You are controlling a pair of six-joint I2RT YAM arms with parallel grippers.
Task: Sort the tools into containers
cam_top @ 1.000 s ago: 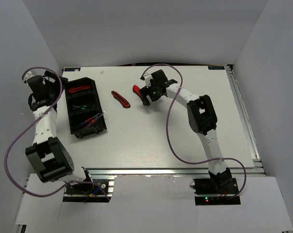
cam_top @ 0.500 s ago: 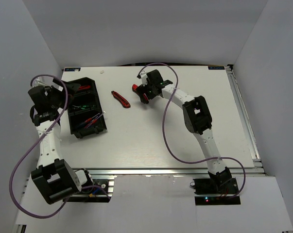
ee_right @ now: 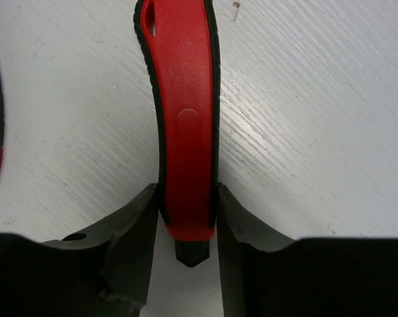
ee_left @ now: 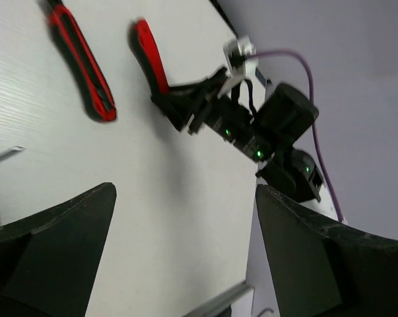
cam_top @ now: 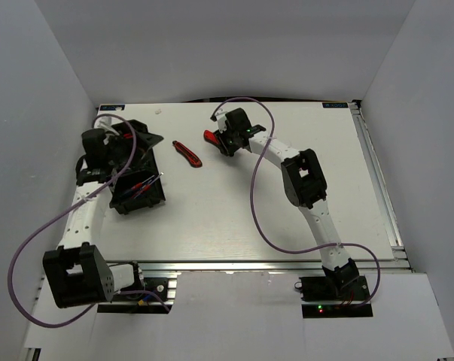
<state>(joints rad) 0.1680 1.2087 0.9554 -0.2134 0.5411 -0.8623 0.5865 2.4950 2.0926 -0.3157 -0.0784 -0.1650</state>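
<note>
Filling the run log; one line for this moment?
right gripper: closing on red-handled tool | left gripper: open | red-black tool: on table

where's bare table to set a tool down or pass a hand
Bare: near table between bin and right arm; also everything right of that arm. Crowded: far left-centre, with left gripper over the bin, the red knife, and right gripper closing on the red-handled tool.

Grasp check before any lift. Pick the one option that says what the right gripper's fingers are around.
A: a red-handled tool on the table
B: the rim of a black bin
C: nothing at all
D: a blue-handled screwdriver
A: in the right wrist view, the right gripper has one finger pressed against each side of the red-handled tool, which lies on the table.
</note>
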